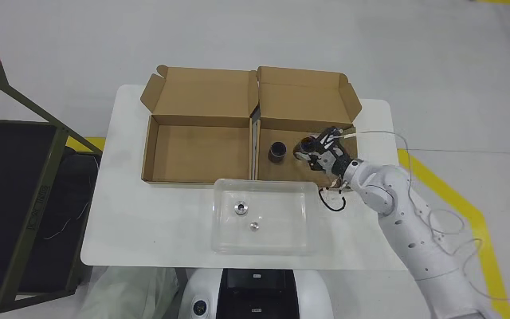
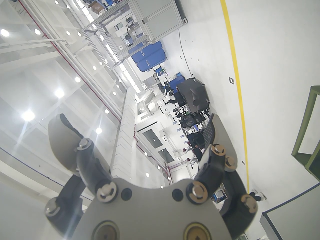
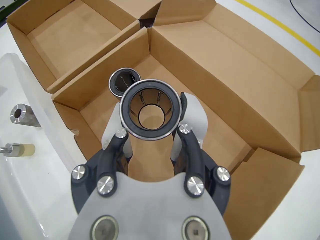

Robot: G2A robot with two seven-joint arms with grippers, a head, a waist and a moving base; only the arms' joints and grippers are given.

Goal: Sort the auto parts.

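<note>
The right gripper [image 3: 151, 116] is clamped on a black-rimmed bearing sleeve [image 3: 151, 96], one finger on each side of it and its bore facing the wrist camera. In the top view the gripper [image 1: 317, 151] sits over the right cardboard box [image 1: 303, 100], toward the box's 3 o'clock side; the sleeve seems to hang clear of the box floor, though that gap is hard to judge. At 9 o'clock from the gripper, a second sleeve [image 1: 277, 150] stands upright inside the same box, near the held one but apart from it. The left cardboard box [image 1: 199, 94] touches the right box at its 9 o'clock. At 7 o'clock from the gripper a clear plastic tray [image 1: 275, 231] rests on the white table [image 1: 135, 215], holding a drilled metal cylinder [image 1: 239, 209] and, at its 4 o'clock, a small pin [image 1: 253, 226]. The left gripper [image 2: 136, 123] points out at the hall, fingers spread with nothing between them
</note>
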